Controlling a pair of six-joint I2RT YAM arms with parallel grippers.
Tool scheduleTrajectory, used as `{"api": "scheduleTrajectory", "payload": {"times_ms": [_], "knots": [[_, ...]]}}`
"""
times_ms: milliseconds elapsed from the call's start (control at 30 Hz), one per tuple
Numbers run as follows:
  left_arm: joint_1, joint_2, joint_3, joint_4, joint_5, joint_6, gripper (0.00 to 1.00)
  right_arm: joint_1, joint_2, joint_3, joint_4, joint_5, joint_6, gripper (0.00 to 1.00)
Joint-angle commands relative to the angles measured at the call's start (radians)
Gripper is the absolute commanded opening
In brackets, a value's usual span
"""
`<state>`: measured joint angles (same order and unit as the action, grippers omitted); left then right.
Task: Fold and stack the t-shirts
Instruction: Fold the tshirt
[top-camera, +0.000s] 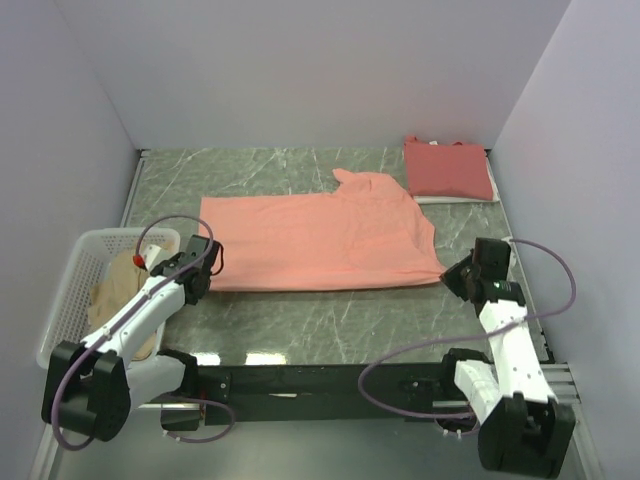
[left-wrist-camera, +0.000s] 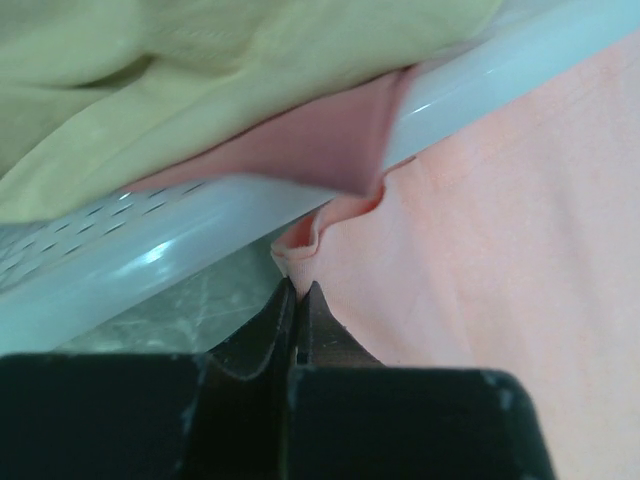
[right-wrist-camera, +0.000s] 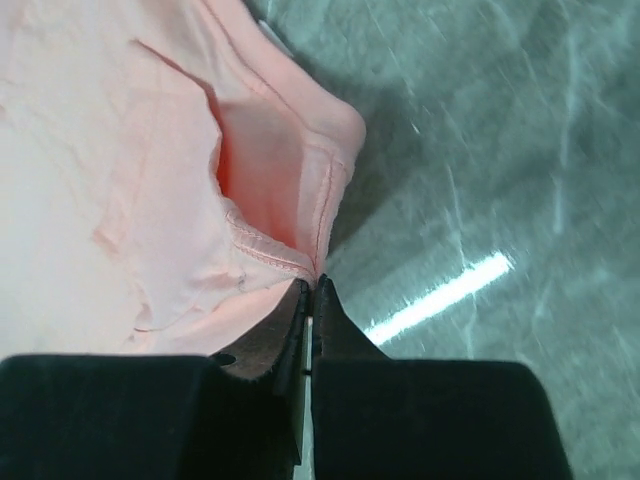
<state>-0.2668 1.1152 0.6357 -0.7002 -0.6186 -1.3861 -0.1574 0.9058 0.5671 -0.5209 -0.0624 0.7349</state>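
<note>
Salmon shirt (top-camera: 320, 240) lies flat on the table (top-camera: 300, 325), near corners at 8 and 4 o'clock pinched in your fully closed left pincer (left-wrist-camera: 300, 290) and right pincer (right-wrist-camera: 312, 285). Lower both evenly to the table and let go.

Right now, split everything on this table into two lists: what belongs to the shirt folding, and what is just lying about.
Job: salmon shirt, spread flat; red shirt, folded; tan shirt, in the white basket.
Lying about: white basket; something white under the red shirt.

Tan t-shirt (top-camera: 113, 287) partly behind the left arm (top-camera: 140, 312)
</note>
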Motion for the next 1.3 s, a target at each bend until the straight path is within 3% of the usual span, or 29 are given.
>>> {"api": "scheduleTrajectory", "payload": {"times_ms": [0, 367, 433, 467, 500, 600, 700, 800, 1100, 1267], "knots": [[-0.008, -0.058, -0.03, -0.079, -0.001, -0.05, 0.01, -0.014, -0.126, -0.018, -0.137, 0.101, 0.047, 0.0], [-0.026, -0.172, -0.116, -0.137, 0.052, -0.096, 0.01, -0.014, -0.292, -0.05, -0.277, 0.065, 0.077, 0.01], [-0.028, -0.195, -0.122, -0.133, 0.072, -0.083, 0.04, -0.016, -0.295, -0.046, -0.29, 0.03, 0.081, 0.26], [-0.026, -0.202, -0.12, -0.131, 0.079, -0.076, 0.14, -0.014, -0.286, -0.039, -0.298, 0.016, 0.081, 0.39], [-0.026, -0.212, -0.117, -0.13, 0.083, -0.059, 0.2, -0.014, -0.282, -0.029, -0.306, 0.003, 0.074, 0.68], [-0.028, -0.274, -0.088, -0.139, 0.089, -0.028, 0.34, -0.014, -0.275, -0.003, -0.304, -0.036, 0.048, 0.81], [-0.026, -0.333, -0.004, -0.095, 0.082, 0.056, 0.4, -0.013, -0.297, 0.022, -0.187, -0.101, -0.015, 0.84], [-0.026, -0.293, 0.114, -0.044, 0.054, 0.148, 0.47, -0.01, -0.266, 0.058, -0.053, -0.172, -0.092, 0.85], [0.009, 0.2, 0.474, 0.105, 0.043, 0.346, 0.51, 0.153, 0.214, 0.434, 0.084, 0.007, -0.184, 0.82], [0.069, 0.478, 0.666, 0.09, 0.036, 0.38, 0.4, 0.202, 0.445, 0.603, 0.093, 0.01, -0.229, 0.77]]}}
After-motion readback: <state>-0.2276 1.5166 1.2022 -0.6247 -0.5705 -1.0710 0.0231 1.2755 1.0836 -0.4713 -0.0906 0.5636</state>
